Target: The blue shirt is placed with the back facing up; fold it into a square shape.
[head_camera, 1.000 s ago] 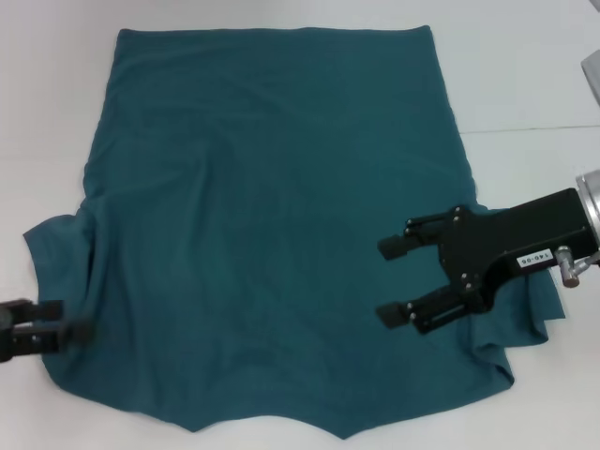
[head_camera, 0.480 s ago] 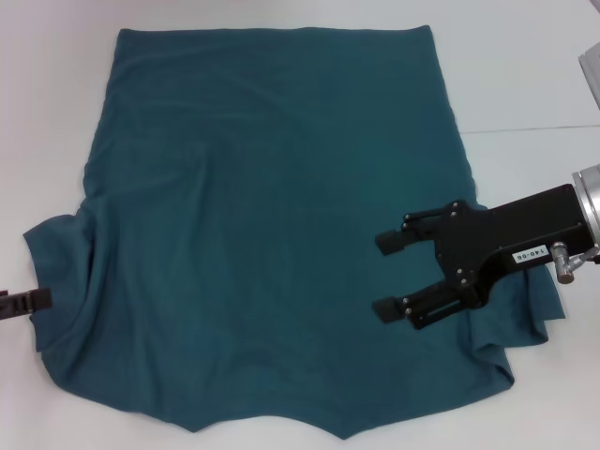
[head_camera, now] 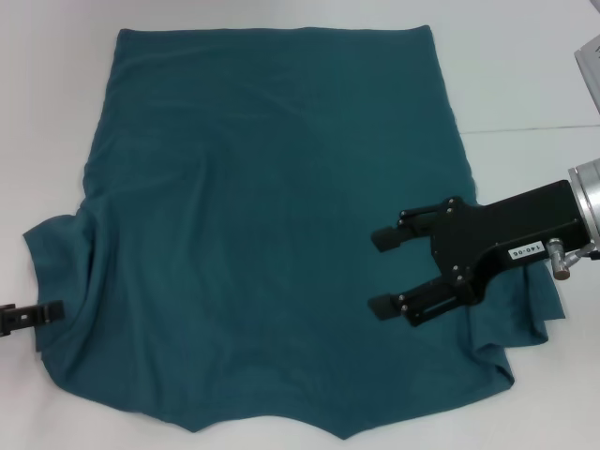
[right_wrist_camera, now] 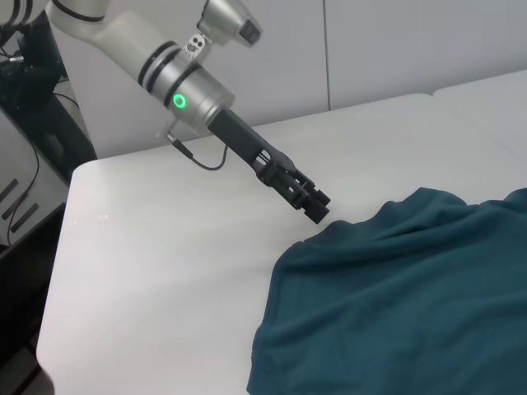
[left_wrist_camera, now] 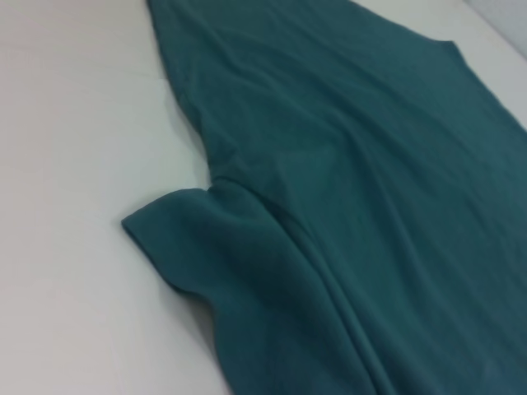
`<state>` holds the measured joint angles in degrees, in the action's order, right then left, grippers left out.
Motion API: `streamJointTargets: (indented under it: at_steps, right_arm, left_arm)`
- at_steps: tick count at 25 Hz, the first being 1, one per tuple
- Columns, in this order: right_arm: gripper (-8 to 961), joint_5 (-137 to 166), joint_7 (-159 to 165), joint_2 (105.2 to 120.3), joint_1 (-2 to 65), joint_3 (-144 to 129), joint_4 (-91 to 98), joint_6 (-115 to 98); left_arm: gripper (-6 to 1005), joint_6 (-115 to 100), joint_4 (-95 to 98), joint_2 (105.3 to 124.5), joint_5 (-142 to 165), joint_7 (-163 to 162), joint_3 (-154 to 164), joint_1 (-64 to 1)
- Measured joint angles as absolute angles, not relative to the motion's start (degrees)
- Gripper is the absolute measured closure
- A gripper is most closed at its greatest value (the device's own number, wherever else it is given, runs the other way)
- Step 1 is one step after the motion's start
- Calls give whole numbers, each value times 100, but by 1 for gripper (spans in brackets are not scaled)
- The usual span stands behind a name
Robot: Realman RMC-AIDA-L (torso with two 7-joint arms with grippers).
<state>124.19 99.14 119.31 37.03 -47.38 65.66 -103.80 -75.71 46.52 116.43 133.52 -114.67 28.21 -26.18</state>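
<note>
Right gripper (head_camera: 382,272): hovers over the shirt's 4 o'clock area in the head view, fingers spread apart, holding nothing.
Left gripper (head_camera: 47,312): at the shirt's 8 o'clock edge, tip just beside the left sleeve; fingers are open, with no cloth seen between them.
Blue shirt (head_camera: 272,225): lies spread on the white table (head_camera: 525,84), plain side up, hem toward 12 o'clock.
Left sleeve (left_wrist_camera: 189,239): flat on the table.
Right sleeve (head_camera: 525,314): rumpled beneath the right gripper's body.

A: Blue shirt (head_camera: 272,225): right sleeve partly hidden under the right gripper (head_camera: 386,272) body.
B: Left gripper (head_camera: 42,314): cut by head view's edge, only tips showing. Finger spacing unreadable, also in right wrist view (right_wrist_camera: 317,207).
</note>
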Motion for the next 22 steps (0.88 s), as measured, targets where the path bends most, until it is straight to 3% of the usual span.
streamJointTargets:
  at_steps: [22]
  right_arm:
    - [9,12428,9914,11936,3648,-4737,6515,-10337]
  left_arm:
    - [108,-6875,4588,11744,13551,-11894,3460,-2706]
